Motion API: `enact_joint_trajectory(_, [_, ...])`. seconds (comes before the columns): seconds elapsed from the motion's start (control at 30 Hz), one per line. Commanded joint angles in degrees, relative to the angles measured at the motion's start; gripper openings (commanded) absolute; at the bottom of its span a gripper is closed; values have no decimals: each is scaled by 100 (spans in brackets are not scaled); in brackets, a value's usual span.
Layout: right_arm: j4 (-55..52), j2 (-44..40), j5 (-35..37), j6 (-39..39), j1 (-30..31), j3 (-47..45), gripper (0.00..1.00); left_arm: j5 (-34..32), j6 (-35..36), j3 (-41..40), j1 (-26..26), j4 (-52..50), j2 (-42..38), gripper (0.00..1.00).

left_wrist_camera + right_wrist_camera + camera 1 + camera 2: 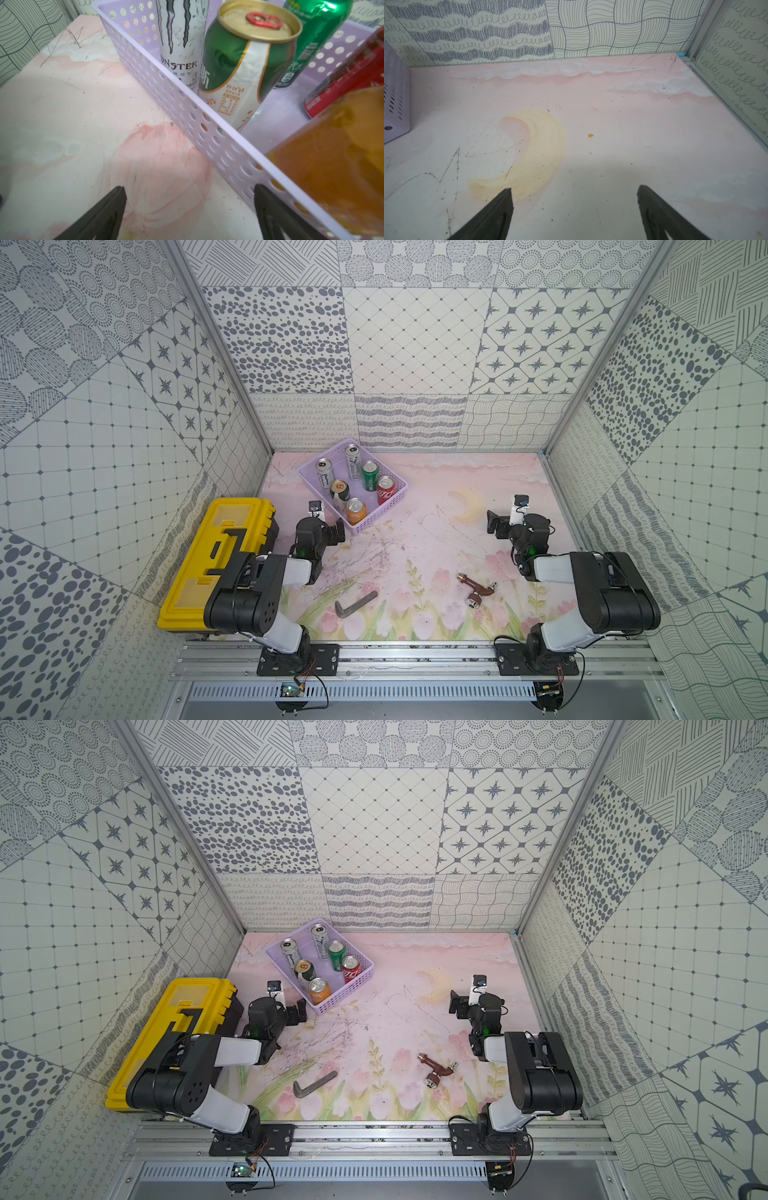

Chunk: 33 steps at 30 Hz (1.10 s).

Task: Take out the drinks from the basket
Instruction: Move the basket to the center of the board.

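Six cans (369, 475) stood in the basket (384, 508). Left pincer (189, 193) gaped empty just outside its wall, by the orange can (332, 155). Right pincer (574, 193) gaped empty, well apart from the basket.

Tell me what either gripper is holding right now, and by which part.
Nothing is held. The left gripper is open beside the basket wall; the right gripper is open over the table.
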Motion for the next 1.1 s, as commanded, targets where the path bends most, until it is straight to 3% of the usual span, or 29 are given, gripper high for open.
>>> enact_joint_trajectory(0.0, [-845,-363,-28,-77,17,533,97,198,79,530,13,-1085,-599,100])
enact_joint_trajectory(0.13, [-1698,-600,364,-70,205,898,97,-211,-94,602,-79,-1326,-1084,100])
enact_joint_trajectory(0.27, [-2260,-780,880,-201,555,1189,97,-156,-401,869,-93,-1535,-1528,100])
enact_joint_trajectory(0.5, [-2621,-923,1406,30,1199,1692,97,64,-1135,1138,-81,-1290,-1422,100])
enact_joint_trajectory(0.57, [-2629,-699,1382,204,1324,1936,97,-91,-1748,1554,-86,-1571,-1143,100])
enact_joint_trajectory(0.67, [-2774,-316,1992,1888,1334,2338,97,-569,-3481,2666,-71,-3283,-655,100])
enact_joint_trajectory(0.73, [-3005,-141,1720,2739,1190,2466,97,-455,-4128,3458,-29,-4659,-347,100])
enact_joint_trajectory(0.83, [-2398,173,277,3096,916,2329,97,141,-4103,4117,49,-5510,90,100])
enact_joint_trajectory(0.97, [-1717,547,-241,3532,801,2151,97,1098,-4106,4099,92,-5108,273,100])
enact_joint_trajectory(1.07, [-2889,604,-93,2799,951,2851,97,1301,-3986,4114,73,-5037,180,100])
